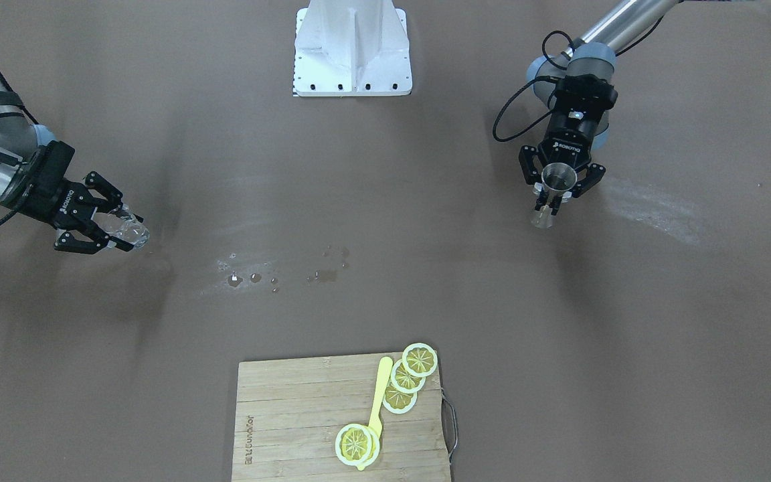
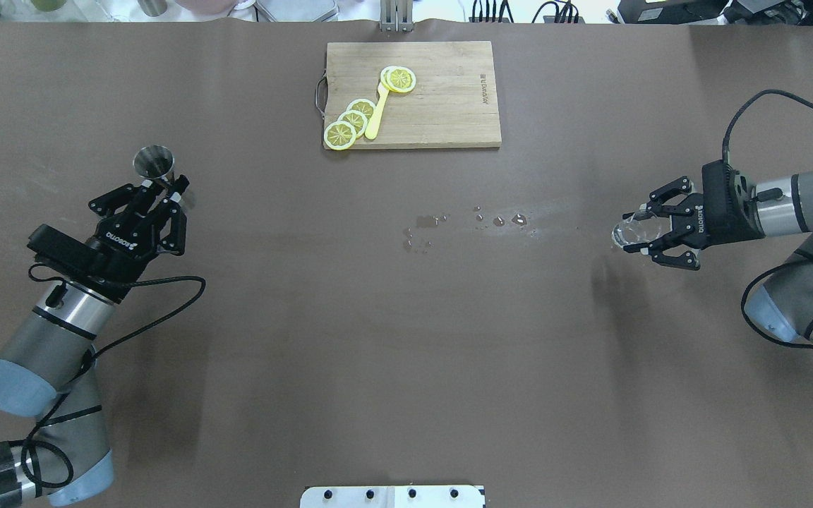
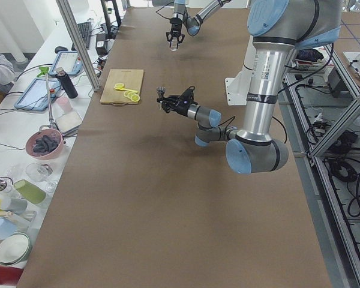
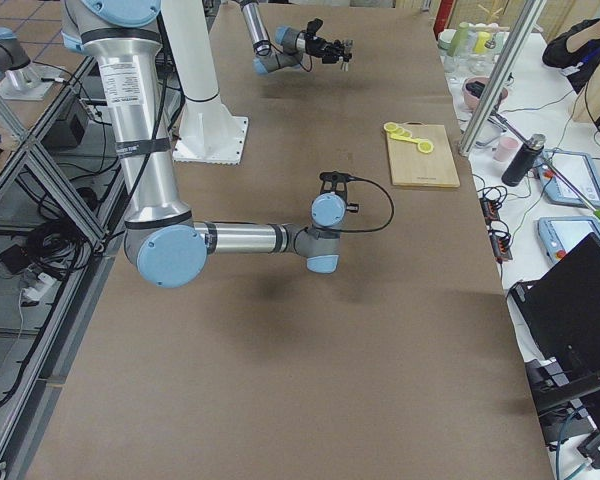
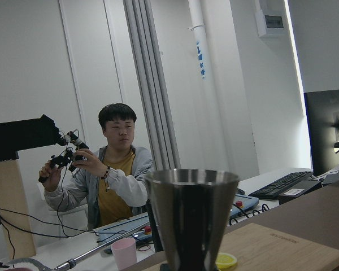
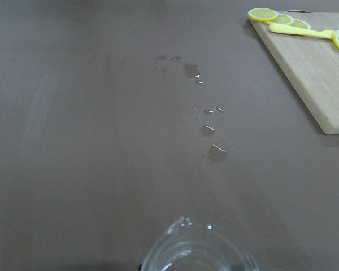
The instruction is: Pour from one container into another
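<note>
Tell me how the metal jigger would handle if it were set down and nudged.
The jigger is probably rigid: it looks like metal, and the left gripper pinches its narrow waist without deforming it. Set down, it likely tips easily: tall over a small cone mouth. Its shiny, smooth surface may slip in a loose grip.

ROBOTIQ stands in white letters on the black body of the left gripper point(image 1: 551, 195), just behind the fingers clamped on the jigger point(image 1: 558, 177). The same word sits in the same place on the right gripper point(image 1: 123, 229), behind the fingers clasping the glass cup point(image 1: 138, 234). Well ahead of both grippers, the cutting board point(image 1: 292, 402) bears a burnt-in brand line along one short edge, too small to read. Far beyond the left gripper, in its wrist view, a white pipe point(image 5: 199, 51) carries blue vertical characters, also illegible
</note>
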`<state>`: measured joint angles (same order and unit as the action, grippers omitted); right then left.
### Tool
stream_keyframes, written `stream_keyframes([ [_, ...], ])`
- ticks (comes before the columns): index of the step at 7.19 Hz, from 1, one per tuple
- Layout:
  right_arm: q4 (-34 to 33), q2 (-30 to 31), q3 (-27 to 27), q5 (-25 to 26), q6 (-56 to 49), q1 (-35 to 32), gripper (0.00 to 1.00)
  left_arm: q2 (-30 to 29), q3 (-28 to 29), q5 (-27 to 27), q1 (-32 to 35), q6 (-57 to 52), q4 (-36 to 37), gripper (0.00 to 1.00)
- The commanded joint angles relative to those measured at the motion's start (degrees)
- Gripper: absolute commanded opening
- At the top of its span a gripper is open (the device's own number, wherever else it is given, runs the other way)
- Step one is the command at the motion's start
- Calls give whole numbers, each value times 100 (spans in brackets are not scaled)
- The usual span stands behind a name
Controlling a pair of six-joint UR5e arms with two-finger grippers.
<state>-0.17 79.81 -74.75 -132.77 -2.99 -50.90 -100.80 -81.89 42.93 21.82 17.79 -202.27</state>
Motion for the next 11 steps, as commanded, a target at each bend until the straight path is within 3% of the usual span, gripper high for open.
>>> stream_keyframes([
  [1,-53,-193,13,250,280,447,0,480,-11,5,85,855,-32,0],
  [2,-62,-202,31,556,281,797,0,700,-11,5,85,1076,-32,0],
  [4,-71,-255,58,586,604,1221,0,869,7,-82,76,1122,3,0],
  [8,-456,-220,-188,437,694,1065,0,1001,-211,-248,68,1183,362,0],
  [9,-510,-220,-180,323,694,995,0,1001,-265,-581,68,1497,642,0],
  [10,-667,-246,-215,305,694,942,11,1001,-448,-671,68,1944,1236,0],
  [11,-694,-307,-180,313,686,993,1,1001,-607,-811,59,2209,1808,0],
])
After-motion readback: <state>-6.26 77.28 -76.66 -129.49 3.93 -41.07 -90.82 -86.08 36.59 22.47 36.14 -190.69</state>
